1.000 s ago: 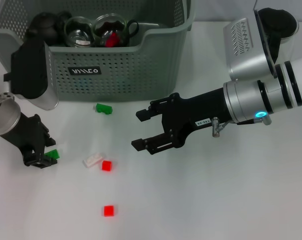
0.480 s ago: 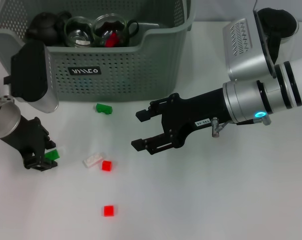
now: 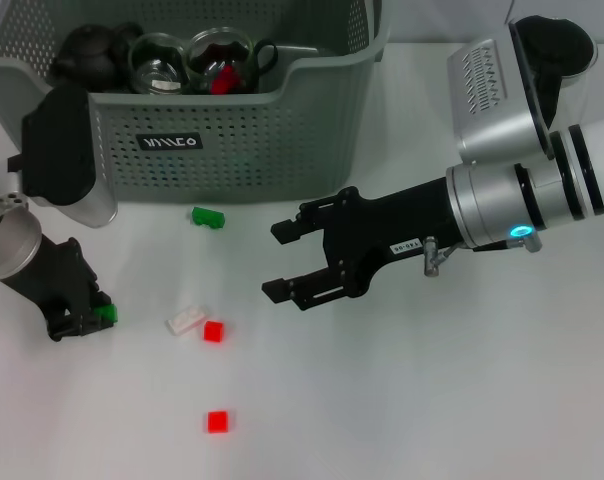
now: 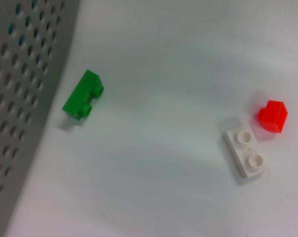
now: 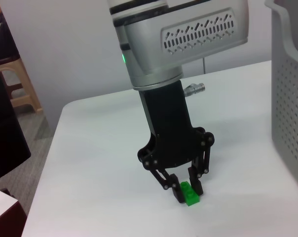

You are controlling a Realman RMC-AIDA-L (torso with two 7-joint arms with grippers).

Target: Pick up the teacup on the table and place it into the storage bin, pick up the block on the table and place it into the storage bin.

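White table (image 3: 432, 400) surface carries the storage bin (image 3: 242, 140) along its far edge, with open room on its near side. The left gripper (image 5: 187, 191), well in front of the bin's left corner, is closed on a green block (image 5: 191, 195) at table level, its long axis unclear. The right gripper (image 3: 282, 260) hovers, fingers spread, in front of the bin's right end.

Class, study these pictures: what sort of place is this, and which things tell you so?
Probably a robot test room or lab: a plain white table with a perforated storage bin, scattered toy blocks such as a red block, and the left gripper closed on a green block.
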